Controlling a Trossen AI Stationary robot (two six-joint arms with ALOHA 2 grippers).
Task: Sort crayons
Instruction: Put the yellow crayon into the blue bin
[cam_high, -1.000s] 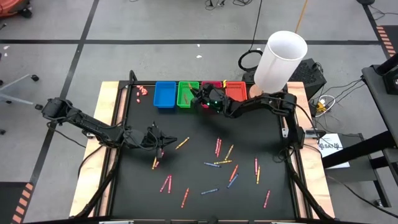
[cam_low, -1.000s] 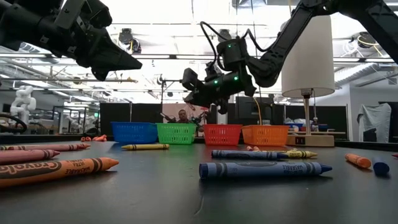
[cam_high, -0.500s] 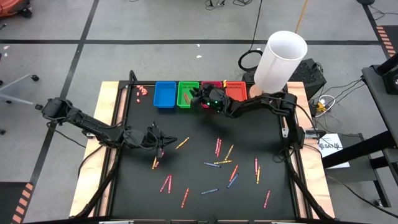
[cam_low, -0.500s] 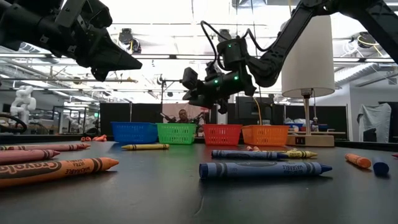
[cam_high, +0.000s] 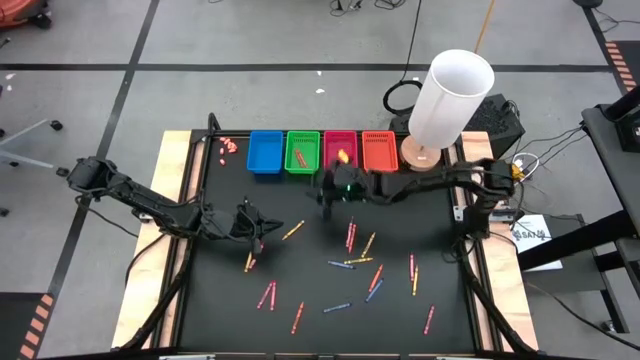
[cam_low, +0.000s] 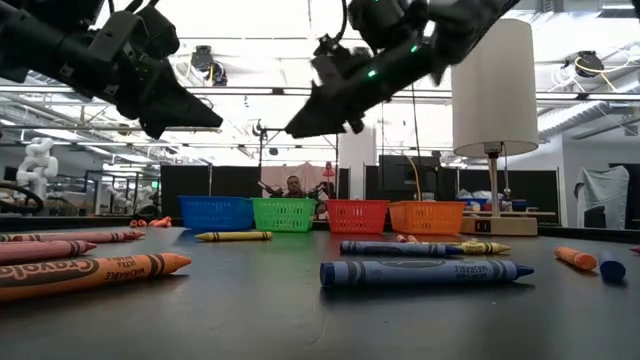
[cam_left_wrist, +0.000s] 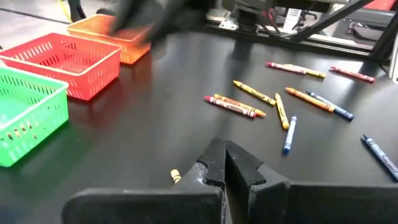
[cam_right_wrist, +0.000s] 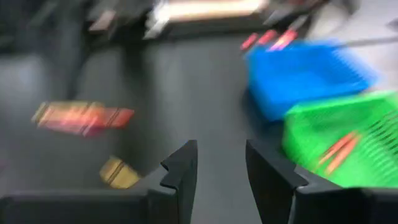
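Right gripper (cam_right_wrist: 217, 171) hangs above the mat, fingers apart with a clear gap, nothing between them. In the high view it (cam_high: 326, 192) sits just in front of the basket row, below the pink basket. Past its fingertips in the wrist view: a yellow crayon (cam_right_wrist: 118, 173) closest, a red-orange crayon (cam_right_wrist: 82, 117) further out, then the green basket (cam_right_wrist: 348, 146) with an orange crayon (cam_right_wrist: 339, 149) inside, blue basket (cam_right_wrist: 305, 78) beyond that.

Left gripper (cam_left_wrist: 224, 163) is pinched shut with nothing seen in it, well above the mat at the left side (cam_high: 252, 222). A yellow crayon (cam_high: 293, 230) lies below its tip. Ahead of it, a loose cluster of crayons (cam_left_wrist: 280, 102) mid-table, red, yellow, orange, blue. Further off: the green basket, red basket (cam_left_wrist: 68, 62), orange basket (cam_left_wrist: 118, 34).

More crayons (cam_high: 350, 265) scattered over the mat's centre and near side, well apart from both grippers. White lamp (cam_high: 448, 100) stands at the far right corner.
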